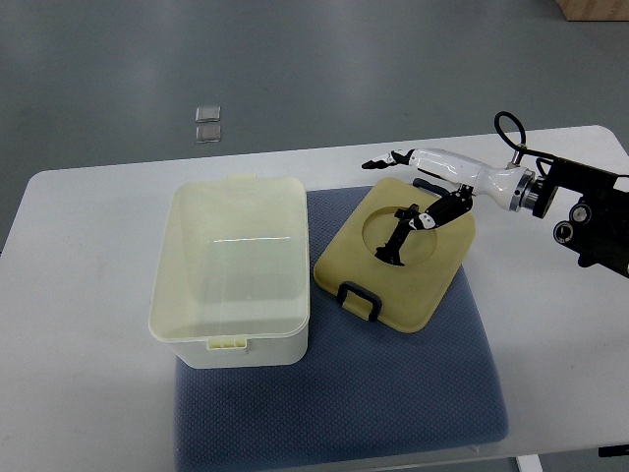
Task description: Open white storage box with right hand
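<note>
On the left half of the dark blue textured mat [393,393] sits the white translucent plastic storage box [232,270], rectangular, uncovered, interior visible from above, nothing visible inside. Small latch tabs show at its far and near rims. Just right of the box, the cream-yellow plastic lid [398,254] lies flat on the same mat, rotated off-square, its left corner close to the box wall but apart from it. Lid has a round recess in the middle and a black clip handle [360,299] on its near-left edge.

Right hand [423,197], white shell with black fingers [397,239], comes in from the right edge and sits over the lid's far-right part. Dark fingers extend down to a black object lying in the round recess, touching or nearly touching it; can't tell which. Fingers look loosely extended, not wrapped round anything. One fingertip points left past the lid's far edge.

Mat rests on a white rounded table [88,374]. Beyond the table, two small clear square pieces [207,122] lie on the grey floor [295,59].
</note>
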Robot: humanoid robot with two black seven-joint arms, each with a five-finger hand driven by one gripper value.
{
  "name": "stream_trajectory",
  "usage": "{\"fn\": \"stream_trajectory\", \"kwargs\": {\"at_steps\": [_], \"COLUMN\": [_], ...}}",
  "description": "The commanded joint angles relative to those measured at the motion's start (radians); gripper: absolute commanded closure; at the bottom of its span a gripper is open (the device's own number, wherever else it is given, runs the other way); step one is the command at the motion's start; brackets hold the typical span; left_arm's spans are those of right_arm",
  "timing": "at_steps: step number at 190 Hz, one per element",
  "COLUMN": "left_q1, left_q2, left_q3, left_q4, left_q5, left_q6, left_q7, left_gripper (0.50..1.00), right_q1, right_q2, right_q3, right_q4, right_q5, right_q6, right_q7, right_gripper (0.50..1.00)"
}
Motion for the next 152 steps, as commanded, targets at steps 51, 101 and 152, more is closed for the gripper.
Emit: {"fn": "stream_trajectory", "kwargs": {"at_steps": [51, 101, 152], "left_q1": [0.0, -0.001, -0.001], "left_q2": [0.0, 0.0, 0.0], "left_q3": [0.0, 0.0, 0.0], "left_q4": [0.0, 0.0, 0.0], "left_q5": [0.0, 0.0, 0.0], "left_q6": [0.0, 0.0, 0.0], "left_q7": [0.0, 0.0, 0.0], "left_gripper": [0.5, 0.5, 0.5], "right_q1": [-0.006, -0.005, -0.005], "right_q2": [0.074, 0.149, 0.155], "right_q3": [0.152, 0.155, 0.149], "right_q4": [-0.043, -0.152, -0.168], "right_q5": [0.581, 0.981, 1.188], "right_q6": [0.099, 0.069, 0.041], "right_q7": [0.0, -0.034, -0.187], "right_gripper": [0.607, 0.607, 0.605]}}
